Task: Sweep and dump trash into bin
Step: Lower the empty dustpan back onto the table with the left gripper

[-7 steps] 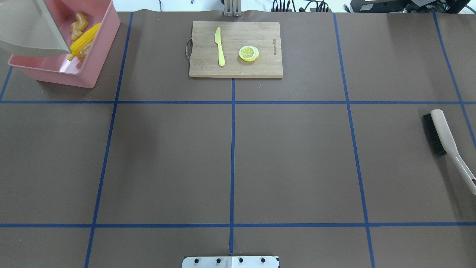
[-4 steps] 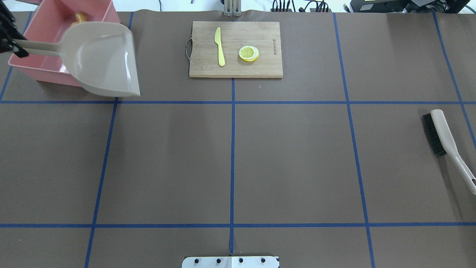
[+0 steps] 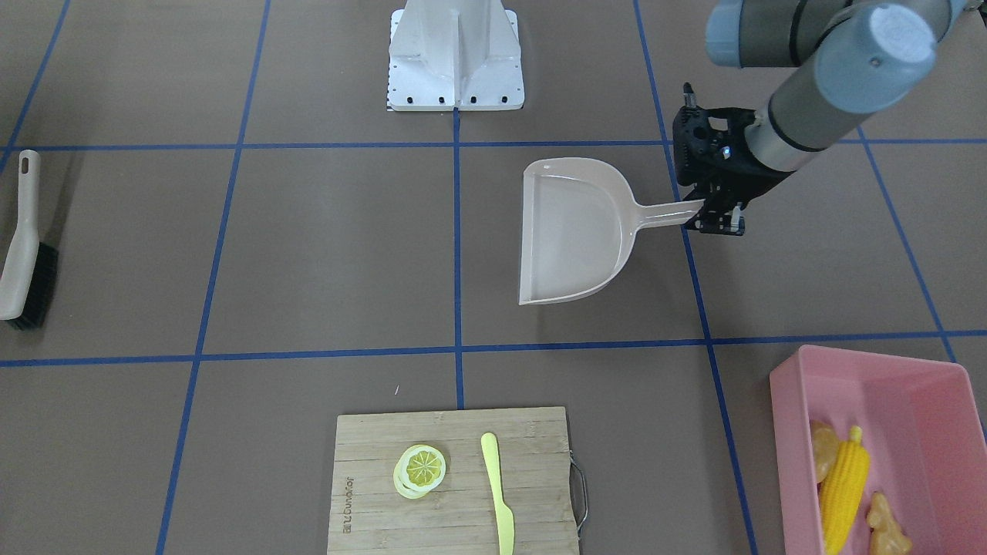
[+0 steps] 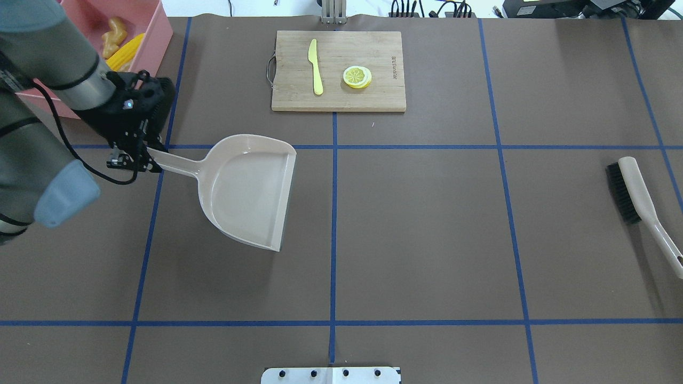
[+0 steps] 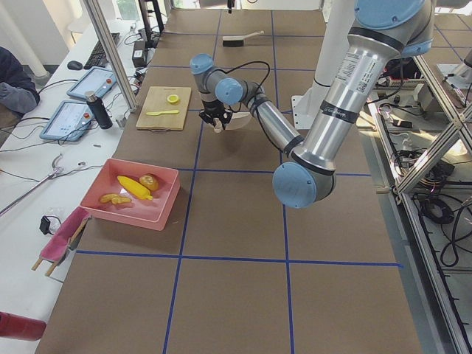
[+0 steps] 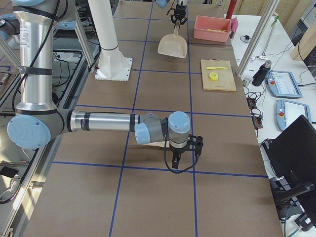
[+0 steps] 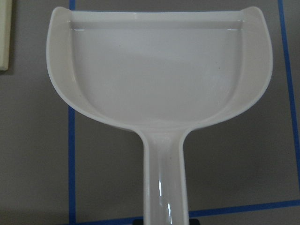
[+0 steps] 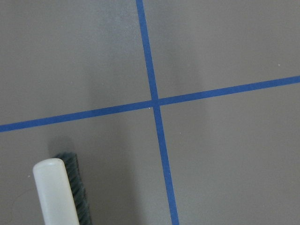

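Observation:
My left gripper (image 4: 133, 158) is shut on the handle of the beige dustpan (image 4: 248, 186), which is empty and level over the table's left middle. It also shows in the front view (image 3: 570, 231) and the left wrist view (image 7: 159, 70). It does not touch the table. The pink bin (image 4: 160, 32) stands at the far left corner. In it lie the corn cob (image 3: 840, 482), the potato (image 3: 823, 449) and the ginger root (image 3: 887, 528). My right gripper (image 6: 182, 157) shows only in the right side view, open and empty.
A beige brush (image 4: 635, 194) with black bristles lies at the table's right edge and shows in the right wrist view (image 8: 58, 192). A wooden cutting board (image 4: 384, 53) at the far middle bears a yellow knife (image 4: 316, 66) and a lemon slice (image 4: 357, 76).
The dustpan has left the bin and moved toward the robot and to the right, turning level and open side up. My left arm has come into the overhead view. The brush has not moved.

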You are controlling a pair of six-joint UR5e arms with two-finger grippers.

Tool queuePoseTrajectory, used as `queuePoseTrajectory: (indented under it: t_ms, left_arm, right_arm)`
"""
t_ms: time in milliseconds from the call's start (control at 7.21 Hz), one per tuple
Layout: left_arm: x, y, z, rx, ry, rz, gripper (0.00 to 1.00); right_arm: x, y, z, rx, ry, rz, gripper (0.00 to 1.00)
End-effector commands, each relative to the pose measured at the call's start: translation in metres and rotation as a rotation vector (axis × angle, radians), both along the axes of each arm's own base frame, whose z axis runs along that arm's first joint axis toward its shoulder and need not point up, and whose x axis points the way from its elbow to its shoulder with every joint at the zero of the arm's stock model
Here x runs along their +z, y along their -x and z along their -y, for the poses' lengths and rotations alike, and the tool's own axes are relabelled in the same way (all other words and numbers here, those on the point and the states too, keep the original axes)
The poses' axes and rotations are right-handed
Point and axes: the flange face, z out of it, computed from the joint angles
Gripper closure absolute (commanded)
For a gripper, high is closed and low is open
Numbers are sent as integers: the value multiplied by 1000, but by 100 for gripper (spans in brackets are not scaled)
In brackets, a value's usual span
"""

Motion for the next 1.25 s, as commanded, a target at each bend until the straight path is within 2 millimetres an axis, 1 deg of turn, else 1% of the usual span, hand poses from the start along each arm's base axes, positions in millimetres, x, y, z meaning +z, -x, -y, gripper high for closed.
queuePoseTrajectory:
  t_ms: [0,139,277,416,554,693,832,970,1109]
  left_arm:
    - [2,-48,-20,37,-55,-34,100]
    - [-1,-50,-24,9,-12,-32,100]
    - [0,-55,-26,-2,13,-30,100]
    - [1,-56,-27,-1,18,-27,100]
    - [2,-57,-27,-2,23,-26,22]
    - [2,-57,-28,2,27,-31,1]
    - [1,-57,-29,11,32,-39,1]
    - [0,-56,-29,12,33,-43,1]
    - [-4,-49,-28,20,44,-69,1]
  right_arm:
    - [-24,-3,-7,6,36,-14,0]
    - [-23,-6,-13,11,42,-16,0]
    - [-14,-9,-23,11,50,-26,0]
    - [0,-14,-37,-1,29,-70,0]
    - [11,-21,-48,-50,-29,-91,0]
    - [19,-32,-48,-65,-37,-84,0]
    - [18,-48,-48,-29,-35,-74,0]
    - [12,-51,-46,-14,-38,-30,0]
    - [5,-50,-45,-1,-28,7,0]
